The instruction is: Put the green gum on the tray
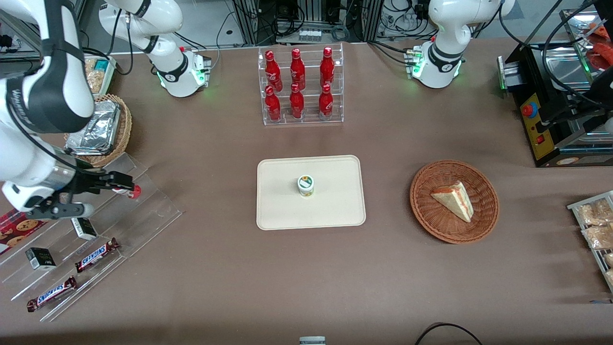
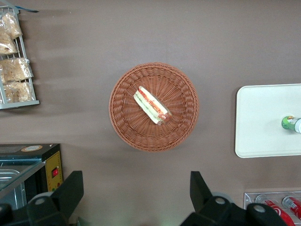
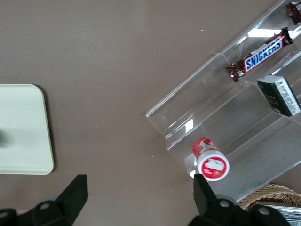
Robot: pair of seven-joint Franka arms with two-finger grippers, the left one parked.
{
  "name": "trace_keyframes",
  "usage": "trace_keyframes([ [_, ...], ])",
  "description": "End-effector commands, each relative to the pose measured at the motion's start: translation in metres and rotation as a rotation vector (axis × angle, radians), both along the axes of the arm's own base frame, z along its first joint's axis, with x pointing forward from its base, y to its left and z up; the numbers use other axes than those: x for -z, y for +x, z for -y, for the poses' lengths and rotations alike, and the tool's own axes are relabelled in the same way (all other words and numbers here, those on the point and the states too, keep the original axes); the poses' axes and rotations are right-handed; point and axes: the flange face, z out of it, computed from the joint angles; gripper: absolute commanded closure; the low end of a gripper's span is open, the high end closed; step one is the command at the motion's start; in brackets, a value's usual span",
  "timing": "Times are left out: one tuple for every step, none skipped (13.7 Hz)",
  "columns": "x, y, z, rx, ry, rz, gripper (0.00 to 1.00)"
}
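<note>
The green gum (image 1: pixel 306 185), a small white bottle with a green-and-white lid, stands upright near the middle of the cream-beige tray (image 1: pixel 273 211). Part of it also shows on the tray (image 2: pixel 263 117) in the left wrist view (image 2: pixel 291 124). My gripper (image 1: pixel 125 184) is open and empty, far off toward the working arm's end of the table, above the clear stepped display stand (image 1: pixel 143 211). In the right wrist view the gripper (image 3: pixel 139 197) hangs over bare table, with the red-lidded gum bottle (image 3: pixel 210 160) beside one fingertip (image 3: pixel 203 188) and a corner of the tray (image 3: pixel 23 141).
The display stand holds Snickers bars (image 1: pixel 97 254) and small dark boxes (image 1: pixel 40 258). A rack of red bottles (image 1: pixel 300 86) stands farther from the camera than the tray. A wicker basket with a sandwich (image 1: pixel 454 201) lies toward the parked arm's end. A basket of foil packs (image 1: pixel 98 129) sits near my arm.
</note>
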Motion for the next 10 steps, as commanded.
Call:
trace_keyframes([
  [-0.013, -0.024, 0.008, 0.026, 0.007, 0.023, 0.0],
  [-0.023, -0.03, 0.01, 0.032, 0.006, 0.029, 0.0],
  [-0.029, -0.034, 0.011, 0.032, 0.004, 0.025, 0.0],
  [-0.033, -0.04, 0.011, 0.038, 0.004, 0.006, 0.0],
  [-0.035, -0.043, 0.01, 0.058, 0.002, -0.005, 0.0],
  [-0.036, -0.045, 0.008, 0.081, -0.002, -0.023, 0.0],
  [-0.037, -0.047, 0.005, 0.108, -0.006, -0.045, 0.0],
  [-0.043, -0.047, -0.002, 0.118, -0.009, -0.047, 0.0],
  [-0.048, -0.048, 0.0, 0.123, -0.01, -0.05, 0.0],
  [-0.054, -0.049, -0.001, 0.122, -0.008, -0.053, 0.0],
])
